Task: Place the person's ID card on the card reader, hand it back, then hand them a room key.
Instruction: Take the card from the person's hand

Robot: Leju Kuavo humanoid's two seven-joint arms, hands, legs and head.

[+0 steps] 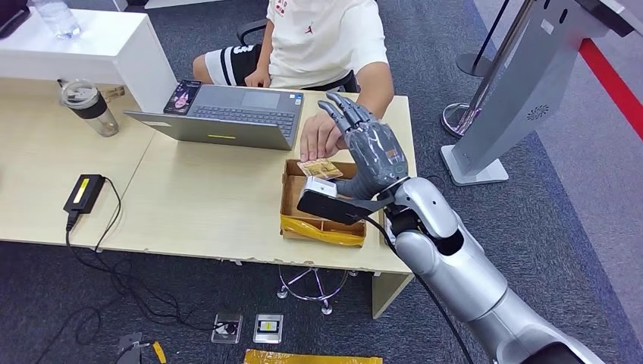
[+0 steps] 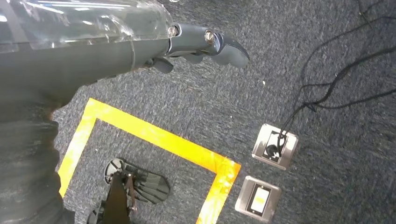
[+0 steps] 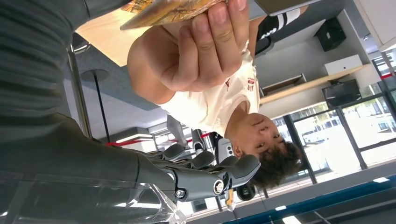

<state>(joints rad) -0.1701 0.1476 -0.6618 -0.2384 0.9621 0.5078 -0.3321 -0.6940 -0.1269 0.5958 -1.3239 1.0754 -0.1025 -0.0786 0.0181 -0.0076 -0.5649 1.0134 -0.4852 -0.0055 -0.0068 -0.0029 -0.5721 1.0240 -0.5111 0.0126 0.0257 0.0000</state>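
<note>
Card (image 1: 319,169): flat, orange-tan, printed face

High head view; close, turned wrist views.

Light wooden table (image 1: 205,205), open laptop (image 1: 231,115), cardboard box (image 1: 292,208), black power adapter (image 1: 84,192), lidded jar (image 1: 89,107)

Laptops: one (image 1: 227,114)
Phones: one (image 1: 183,96) (on the laptop's corner)
Cardboard boxes: one (image 1: 292,199)
Tumblers: one (image 1: 89,107)
Floor sockets: two (image 2: 275,146) (image 2: 258,199)
Power adapters: one (image 1: 84,192)
</note>
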